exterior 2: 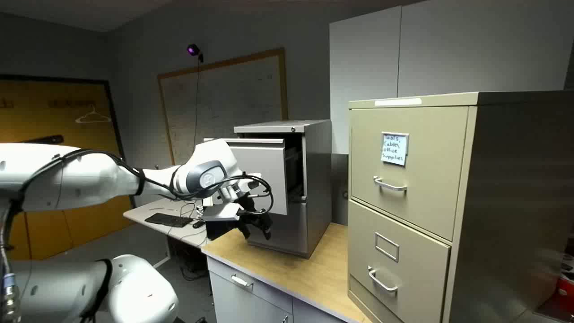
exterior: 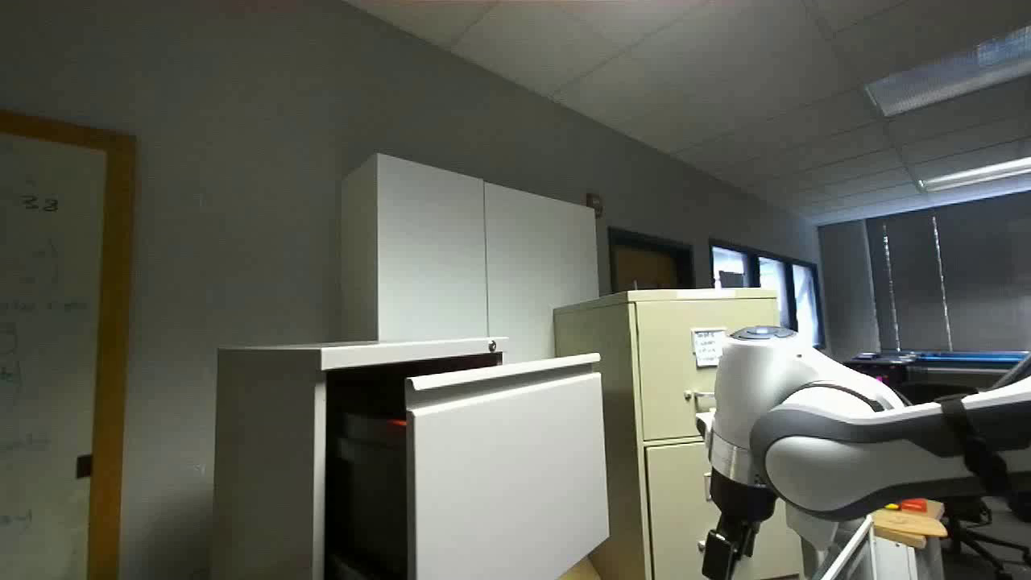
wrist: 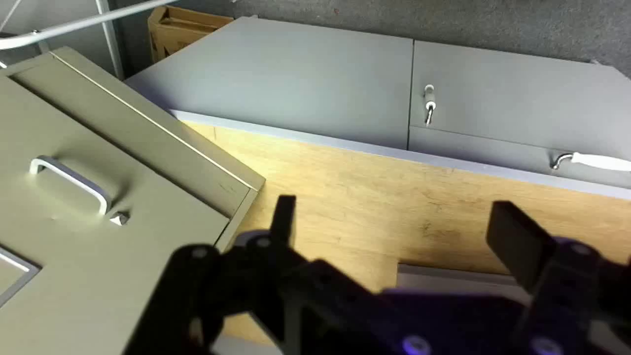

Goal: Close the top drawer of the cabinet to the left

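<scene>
The top drawer (exterior: 507, 475) of the cabinet (exterior: 266, 451) stands pulled out, with a dark interior behind its flat white front. In an exterior view, the drawer front (exterior 2: 271, 163) is partly hidden by the arm, and the cabinet's side (exterior 2: 319, 188) shows behind it. My gripper (exterior: 729, 554) is in front of the drawer, apart from it. It also shows low, near the drawer's bottom edge (exterior 2: 258, 231). In the wrist view, the gripper's fingers (wrist: 394, 217) are wide apart with nothing between them. A grey cabinet edge (wrist: 458, 281) shows low between them.
A beige filing cabinet (exterior 2: 408, 215) with metal handles stands beside the white cabinet on a wooden counter (exterior 2: 287, 264); it fills the left of the wrist view (wrist: 123, 162). A tall white two-door cabinet (exterior: 483, 258) is behind. A desk with a keyboard (exterior 2: 168, 220) lies beyond.
</scene>
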You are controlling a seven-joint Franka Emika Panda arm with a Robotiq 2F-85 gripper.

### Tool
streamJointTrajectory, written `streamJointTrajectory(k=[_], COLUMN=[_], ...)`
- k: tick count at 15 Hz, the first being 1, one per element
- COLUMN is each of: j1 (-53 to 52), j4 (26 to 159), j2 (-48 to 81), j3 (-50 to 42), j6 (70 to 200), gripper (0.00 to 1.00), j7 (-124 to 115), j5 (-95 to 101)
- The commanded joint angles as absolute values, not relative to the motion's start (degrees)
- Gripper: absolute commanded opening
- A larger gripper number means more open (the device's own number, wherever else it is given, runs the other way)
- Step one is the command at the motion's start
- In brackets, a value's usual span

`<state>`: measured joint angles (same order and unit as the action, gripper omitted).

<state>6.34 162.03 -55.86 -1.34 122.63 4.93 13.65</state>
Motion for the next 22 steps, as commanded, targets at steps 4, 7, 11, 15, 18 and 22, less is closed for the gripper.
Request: streamJointTrajectory(k=[4, 7, 11, 15, 18, 22], j1=[5.97, 5.97, 6.27, 4.68, 2.94, 2.18], j4=[163.94, 163.91, 163.58, 158.78, 154.84, 149.2], j2=[-54.97, -54.76, -54.61, -54.11, -54.36, -53.65], j3=[-1.61, -1.61, -1.06, 0.95, 4.01, 9.51], j6=[121.69, 121.69, 122.25, 121.91, 122.07, 124.31], gripper=[1.0, 1.0, 1.0, 1.0, 1.0, 0.97], j7=[4.69, 4.69, 3.88, 2.08, -1.19, -8.75], j5=[13.89, 13.89, 14.2, 13.06, 11.98, 11.47])
